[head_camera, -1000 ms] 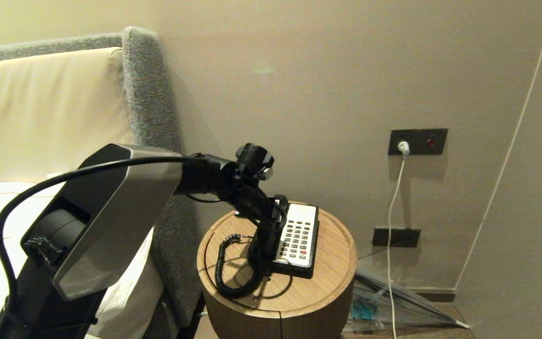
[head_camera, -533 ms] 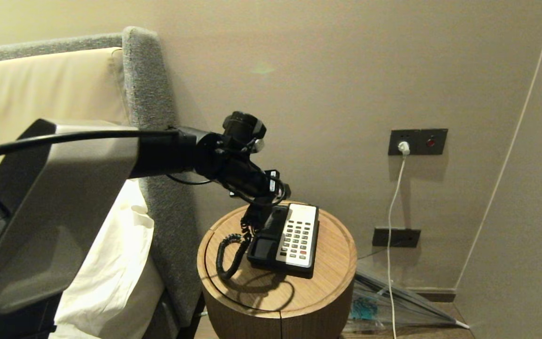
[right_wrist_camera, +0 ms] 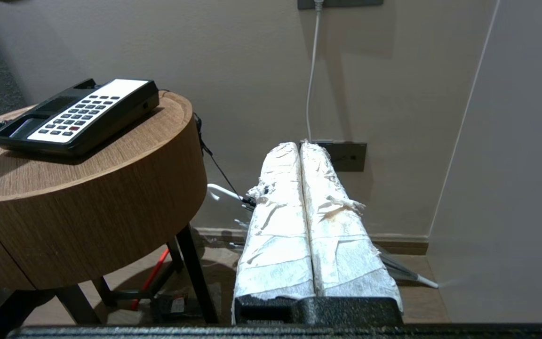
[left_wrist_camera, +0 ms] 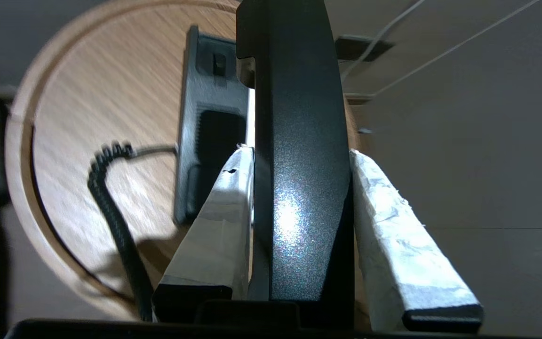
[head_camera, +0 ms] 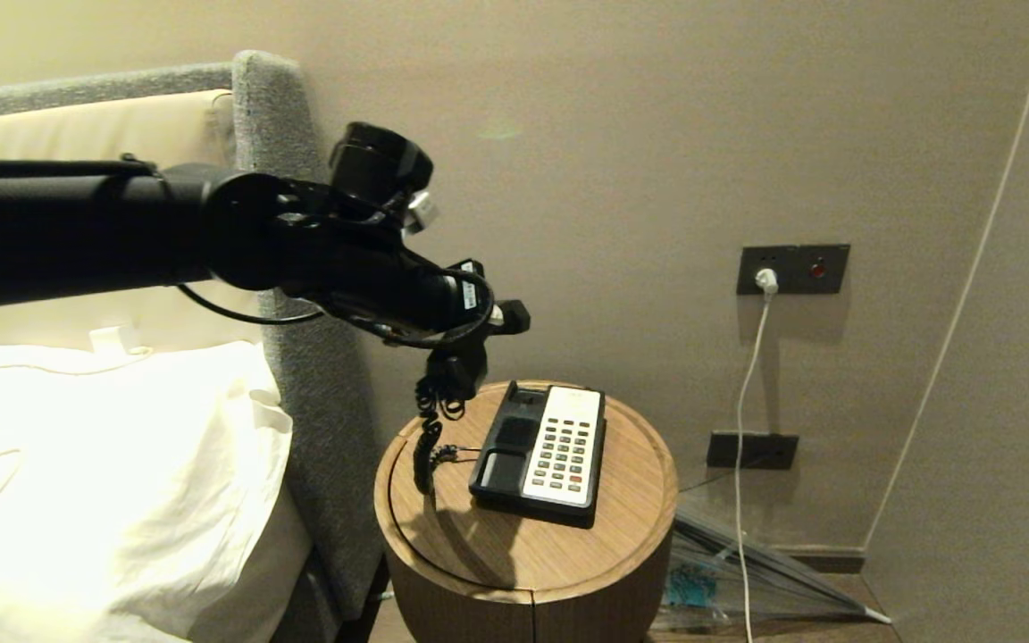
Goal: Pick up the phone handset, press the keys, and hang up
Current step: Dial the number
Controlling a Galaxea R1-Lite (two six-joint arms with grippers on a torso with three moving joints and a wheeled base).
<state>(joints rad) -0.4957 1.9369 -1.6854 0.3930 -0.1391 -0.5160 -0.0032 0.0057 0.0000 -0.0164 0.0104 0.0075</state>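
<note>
Up at the left of the head view, a cream headboard [head_camera: 77, 187] with a grey edge stands over a white pillow [head_camera: 104, 482]. Lower centre sits a round wooden table [head_camera: 528, 554], with a wall socket [head_camera: 793, 269] and its white cable [head_camera: 745, 411] at the right. On the table's top lies the phone base [head_camera: 501, 455], its cradle bare, with the keys [head_camera: 559, 451] in their cream plate on its right half. The left arm [head_camera: 121, 232] reaches in from the left edge at mid height. Its left gripper [left_wrist_camera: 299, 155] is clamped on the handset [left_wrist_camera: 299, 179], one padded finger on each side, holding it in the air above the table's upper left part. The coiled cord [head_camera: 430, 429] hangs from it down to the tabletop. The right gripper [right_wrist_camera: 300, 150] hangs low beside the table, fingers pressed together on nothing.
</note>
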